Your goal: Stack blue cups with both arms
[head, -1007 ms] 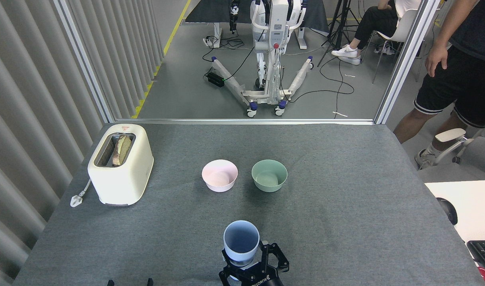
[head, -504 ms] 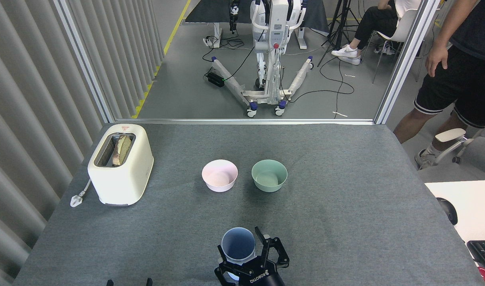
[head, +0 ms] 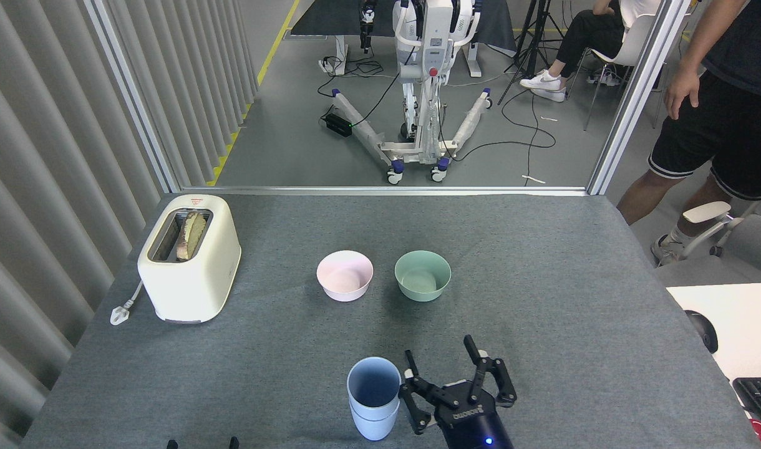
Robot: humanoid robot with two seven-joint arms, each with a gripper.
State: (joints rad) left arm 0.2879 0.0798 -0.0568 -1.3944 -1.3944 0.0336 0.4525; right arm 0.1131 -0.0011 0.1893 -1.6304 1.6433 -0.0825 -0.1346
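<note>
The right gripper [head: 458, 390] stands with fingers spread, just beside the blue cups [head: 373, 405], which sit nested upright near the table's [head: 542, 280] front edge; a stray finger could tip them over.

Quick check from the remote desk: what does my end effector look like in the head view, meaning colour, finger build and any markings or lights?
Only the right end effector shows clearly: all black, with several slim jointed fingers fanning from a chunky palm block. The block bears small white lettering, seen upside down, and a small blue light glows on the wrist below. No loose cables are visible. The left end effector is out of view except for two dark fingertips at the bottom edge.
</note>
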